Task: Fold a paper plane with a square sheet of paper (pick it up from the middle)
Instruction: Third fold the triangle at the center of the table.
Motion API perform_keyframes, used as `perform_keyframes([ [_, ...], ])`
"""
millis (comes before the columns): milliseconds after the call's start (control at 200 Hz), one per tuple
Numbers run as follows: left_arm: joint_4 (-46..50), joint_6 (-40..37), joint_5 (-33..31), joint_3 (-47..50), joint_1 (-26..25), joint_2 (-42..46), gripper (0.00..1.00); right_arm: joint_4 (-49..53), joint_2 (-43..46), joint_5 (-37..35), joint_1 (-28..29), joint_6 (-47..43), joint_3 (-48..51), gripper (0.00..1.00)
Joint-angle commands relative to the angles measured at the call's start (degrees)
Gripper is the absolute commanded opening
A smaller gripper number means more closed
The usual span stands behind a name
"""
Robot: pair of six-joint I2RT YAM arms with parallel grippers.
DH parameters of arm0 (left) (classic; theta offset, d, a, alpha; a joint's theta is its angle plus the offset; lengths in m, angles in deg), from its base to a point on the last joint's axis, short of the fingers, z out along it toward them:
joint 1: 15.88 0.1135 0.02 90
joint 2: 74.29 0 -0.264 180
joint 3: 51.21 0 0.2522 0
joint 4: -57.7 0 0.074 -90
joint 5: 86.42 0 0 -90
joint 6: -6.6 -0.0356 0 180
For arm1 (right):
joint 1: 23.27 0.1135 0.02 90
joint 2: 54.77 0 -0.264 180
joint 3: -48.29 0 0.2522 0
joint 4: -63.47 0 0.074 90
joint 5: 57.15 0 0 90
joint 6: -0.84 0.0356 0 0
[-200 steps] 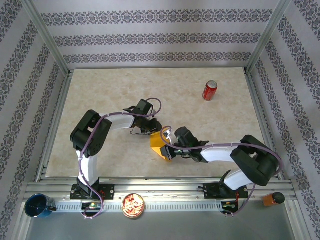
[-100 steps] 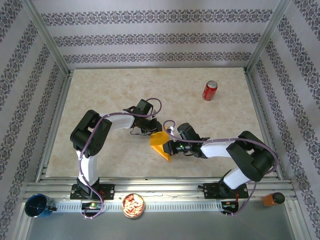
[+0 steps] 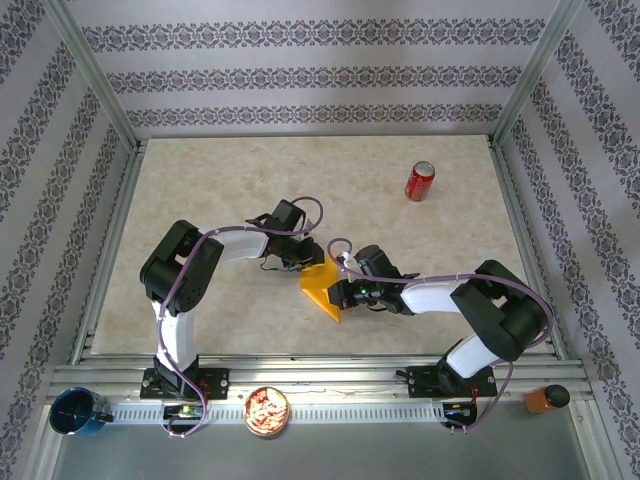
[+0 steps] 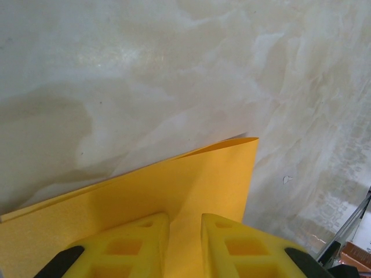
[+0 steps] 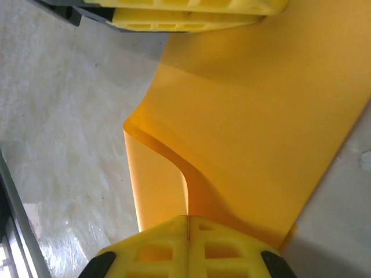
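The square sheet of paper [image 3: 320, 287] is orange-yellow and hangs bent between my two grippers at the table's middle. My left gripper [image 3: 308, 258] holds its far part. In the left wrist view the jaws of this gripper [image 4: 184, 219] stand slightly apart with the sheet [image 4: 197, 174] showing smooth between them. My right gripper [image 3: 343, 291] is at the sheet's right side. In the right wrist view that gripper [image 5: 187, 219] is shut flat on a curled edge of the paper [image 5: 261, 127]. The left gripper's fingers [image 5: 191, 16] lie across the top.
A red soda can [image 3: 419, 181] stands at the far right of the marble tabletop [image 3: 220, 190]. On the near rail are a blue cup [image 3: 78, 411], a bowl of snacks [image 3: 267, 411] and an orange object [image 3: 545, 398]. Metal posts frame the table.
My right gripper has moved slightly right and away from me, carrying its edge of the sheet and bending the paper further. The left gripper has stayed put.
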Motion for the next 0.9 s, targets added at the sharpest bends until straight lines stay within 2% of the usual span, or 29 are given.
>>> perform_keyframes([
  [0,2.54,0.77,-1.04,2.08,0.28,0.38,0.23,0.8,0.39,-0.36,-0.39,0.66,-1.02,0.02],
  [335,2.81,0.79,-1.23,2.11,0.25,0.96,0.23,3.62,0.93,-3.44,-0.34,-0.13,-2.24,0.02],
  [894,3.03,0.59,-1.38,1.89,0.29,1.13,0.23,5.2,0.67,-1.43,0.17,-0.5,-2.69,0.02],
])
